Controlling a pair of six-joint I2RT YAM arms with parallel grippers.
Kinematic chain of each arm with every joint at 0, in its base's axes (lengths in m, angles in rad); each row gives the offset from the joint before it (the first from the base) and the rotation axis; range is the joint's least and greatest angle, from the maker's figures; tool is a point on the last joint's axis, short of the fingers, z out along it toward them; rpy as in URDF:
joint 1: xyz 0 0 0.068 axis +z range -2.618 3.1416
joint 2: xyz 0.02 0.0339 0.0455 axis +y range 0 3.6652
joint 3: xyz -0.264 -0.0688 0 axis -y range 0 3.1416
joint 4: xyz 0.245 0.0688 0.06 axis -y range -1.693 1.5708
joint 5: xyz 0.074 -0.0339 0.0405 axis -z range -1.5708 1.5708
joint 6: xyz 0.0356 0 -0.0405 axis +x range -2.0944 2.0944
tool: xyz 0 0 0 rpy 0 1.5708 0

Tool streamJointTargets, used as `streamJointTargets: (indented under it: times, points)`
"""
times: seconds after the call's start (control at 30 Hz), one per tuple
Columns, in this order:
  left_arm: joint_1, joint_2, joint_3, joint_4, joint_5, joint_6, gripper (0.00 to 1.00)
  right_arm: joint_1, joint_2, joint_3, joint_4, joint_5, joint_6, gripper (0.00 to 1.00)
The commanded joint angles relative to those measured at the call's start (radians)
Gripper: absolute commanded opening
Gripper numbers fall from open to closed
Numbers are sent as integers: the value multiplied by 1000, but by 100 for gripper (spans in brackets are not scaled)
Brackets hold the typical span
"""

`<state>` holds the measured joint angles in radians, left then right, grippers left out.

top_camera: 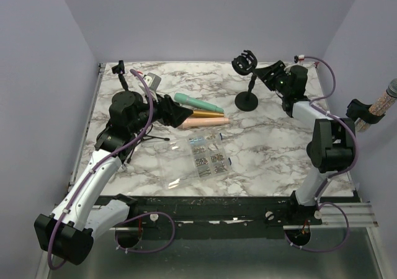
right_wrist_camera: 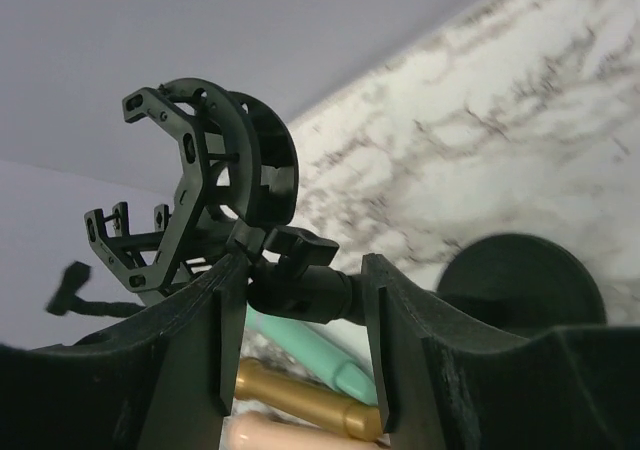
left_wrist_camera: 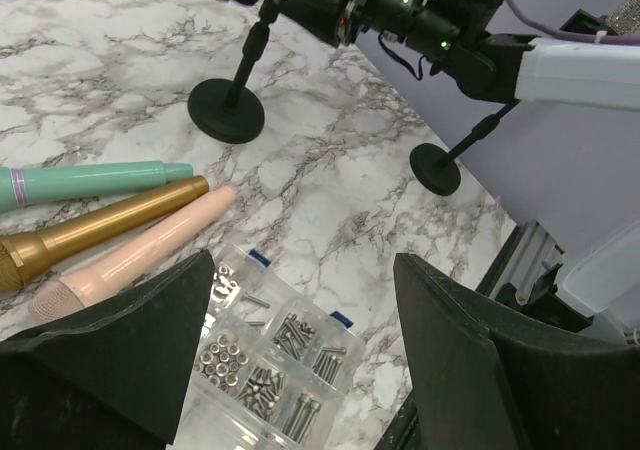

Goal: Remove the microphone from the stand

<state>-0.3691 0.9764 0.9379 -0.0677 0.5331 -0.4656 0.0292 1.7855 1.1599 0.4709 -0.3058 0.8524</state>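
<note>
Three microphones (top_camera: pixel 201 112) lie side by side on the marble table (top_camera: pixel 273 142), just beside your left gripper (top_camera: pixel 186 115): a teal one (left_wrist_camera: pixel 90 182), a gold one (left_wrist_camera: pixel 100 230) and a pale pink one (left_wrist_camera: pixel 140 255), all slim and tapering. The black round-based stand (top_camera: pixel 250 87) is upright at the back, a little right of the middle, its ring-shaped cradle (right_wrist_camera: pixel 215 160) empty, and your right gripper (right_wrist_camera: pixel 300 290) pinches the knuckle just under it. Your left jaws are spread wide over a clear box of screws (left_wrist_camera: pixel 270 355), whose blue tabs (left_wrist_camera: pixel 258 258) are too small to read.
</note>
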Motion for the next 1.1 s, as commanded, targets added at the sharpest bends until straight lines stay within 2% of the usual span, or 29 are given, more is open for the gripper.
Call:
streamJointTargets:
  times: [0.0, 0.1, 0.33, 0.7, 0.77, 0.87, 0.9, 1.07]
  points:
    - [-7, -8, -11, 23, 16, -4, 75, -7, 125, -120, -197, 56, -93, 54]
    - [-7, -7, -12, 24, 18, -5, 75, -7, 142, -157, -166, 60, -95, 55]
    - [-7, 0, -13, 28, 21, -8, 75, -7, 164, -134, -193, 69, -128, 58]
    - [-8, 5, -8, 18, 22, -5, 75, -2, 78, 33, -371, 87, -220, 66]
    - [-8, 2, -8, 17, 17, -2, 75, -1, 59, 69, -410, 97, -245, 70]
    - [-8, 1, -8, 12, 11, 2, 75, -1, 23, 131, -483, 131, -299, 84]
    - [-8, 1, -9, 12, 9, 4, 75, -1, 3, 146, -514, 136, -313, 98]
    - [-7, 1, -8, 14, 15, 1, 75, -1, -115, 162, -581, 160, -355, 100]
